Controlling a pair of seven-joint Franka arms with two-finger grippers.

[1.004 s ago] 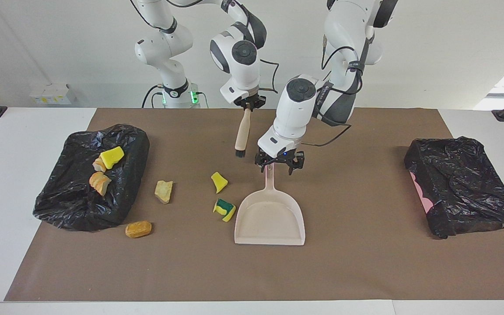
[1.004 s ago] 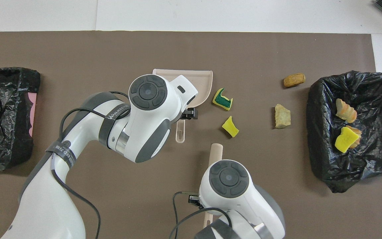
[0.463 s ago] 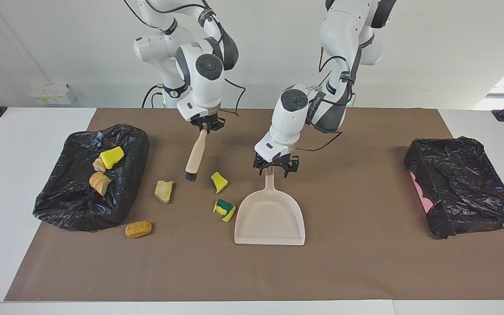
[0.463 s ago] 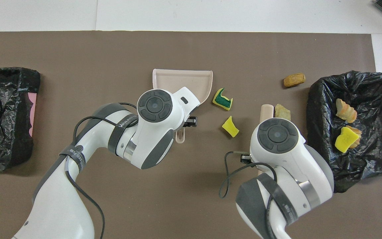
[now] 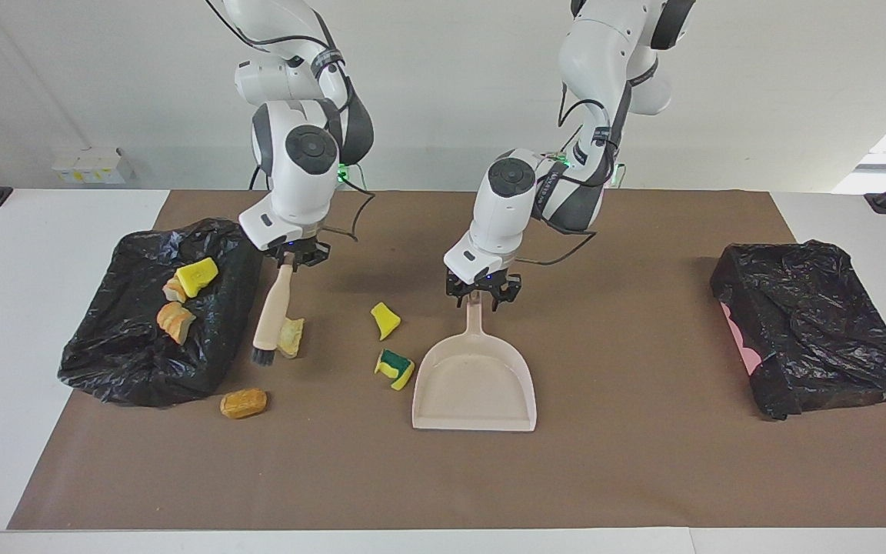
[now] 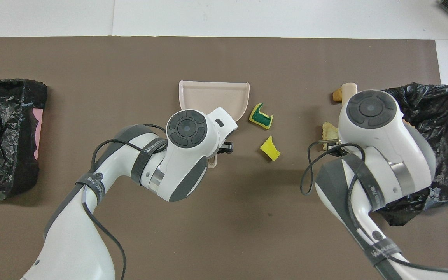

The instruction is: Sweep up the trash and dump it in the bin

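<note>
A brown mat covered the middle of a white table, with a plain white wall at the robots' end. A bin lined with a black bag stood at the right arm's end of the mat; a second black-bagged bin stood at the left arm's end.

The right gripper was clamped on the handle of a wooden brush. The brush hung tilted, bristles down at the mat, just beside the nearer bin and touching or nearly touching the pale beige chunk.

The left gripper sat at the end of the handle of the beige dustpan. Its fingers straddled the handle, partly closed; whether they gripped it could not be determined. The dustpan lay flat on the mat, mouth facing away from the robots.

Trash positions:
- Three chunks, one bright yellow and two orange-beige, lay inside the right-arm-end bin.
- The orange-brown chunk lay on the mat just beside that bin, farther from the robots than the brush.
- The small yellow chunk lay on the mat between brush and dustpan.
- The yellow-and-green chunk lay just beside the dustpan's side wall.
</note>
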